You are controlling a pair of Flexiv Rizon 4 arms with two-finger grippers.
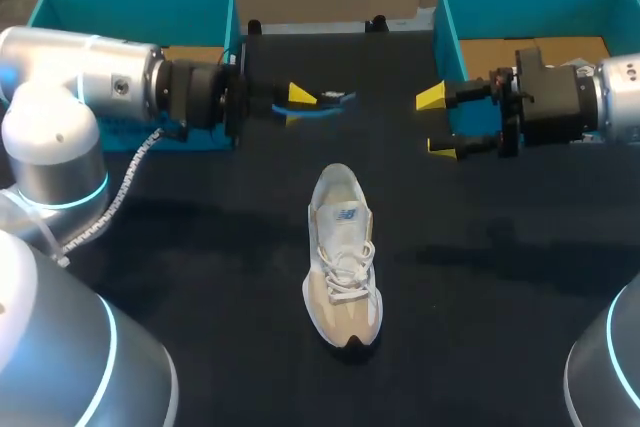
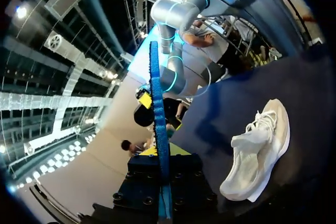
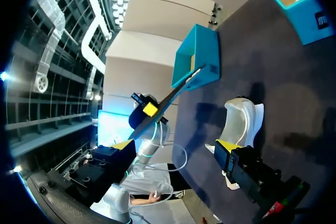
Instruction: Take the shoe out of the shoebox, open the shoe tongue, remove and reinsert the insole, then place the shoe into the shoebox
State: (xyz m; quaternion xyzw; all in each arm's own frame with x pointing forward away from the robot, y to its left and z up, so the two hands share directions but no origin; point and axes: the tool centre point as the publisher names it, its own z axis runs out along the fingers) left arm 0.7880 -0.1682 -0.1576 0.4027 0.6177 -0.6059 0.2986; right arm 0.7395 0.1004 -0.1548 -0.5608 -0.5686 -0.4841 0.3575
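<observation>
Left jaws clenched on insole (image 1: 325,102), right jaws open, empty; shoe (image 1: 343,259) lies bench-centre, nearside of both, long axis near-far, collar facing them, left closer.

surface: black cloth-covered table (image 1: 200,277) | centre: white-and-beige laced sneaker (image 1: 343,257) standing on its sole directly on the table, heel toward the far edge, toe toward the near edge | far left corner: open teal cardboard shoebox (image 1: 135,12) | far right corner: second open teal cardboard shoebox (image 1: 447,37), both boxes well apart from the sneaker
</observation>
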